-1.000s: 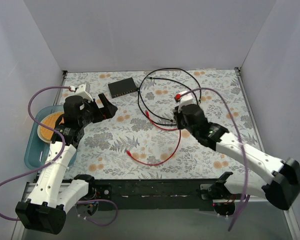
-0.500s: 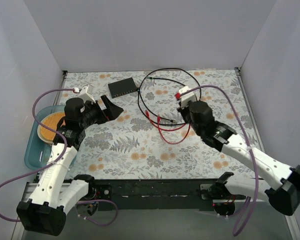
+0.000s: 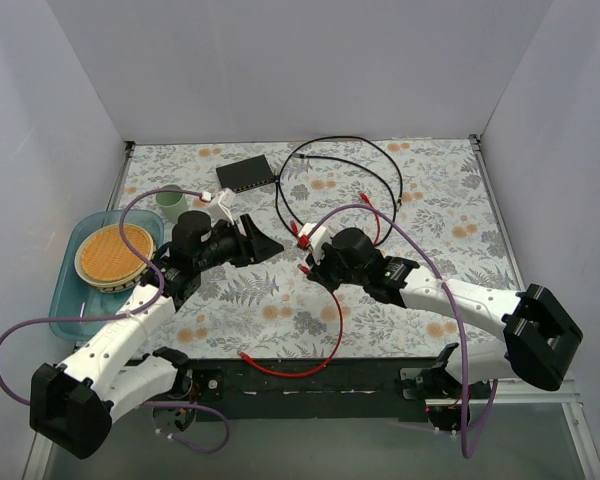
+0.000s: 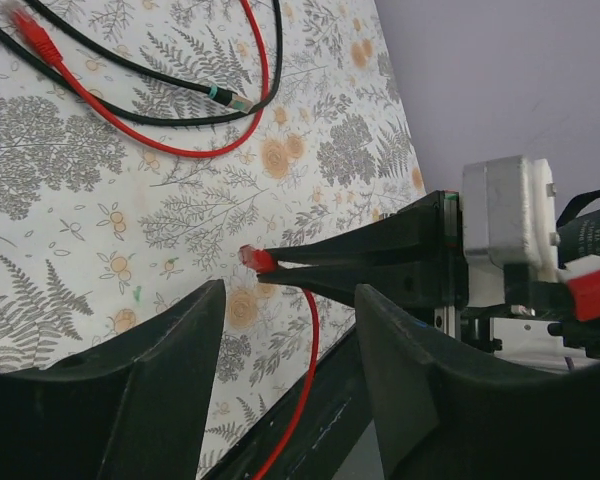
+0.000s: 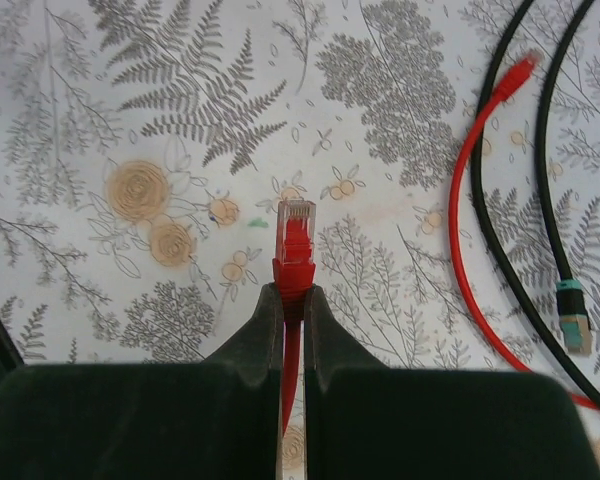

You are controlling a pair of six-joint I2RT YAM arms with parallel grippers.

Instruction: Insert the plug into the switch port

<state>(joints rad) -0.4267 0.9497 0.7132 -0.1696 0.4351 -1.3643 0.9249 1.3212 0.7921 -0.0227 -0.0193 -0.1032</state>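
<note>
the plug (image 5: pixel 297 232) is pinched nose-out between the clenched fingers of the right gripper (image 5: pixel 292 300), just below centre of the overhead frame. the switch (image 3: pixel 245 173) lies well apart to the upper left, its long axis running across the frame, so the left-pointing plug likely needs turning up-frame. the left gripper (image 3: pixel 267 241) stands spread and empty beside the plug, nearer the switch.
</note>
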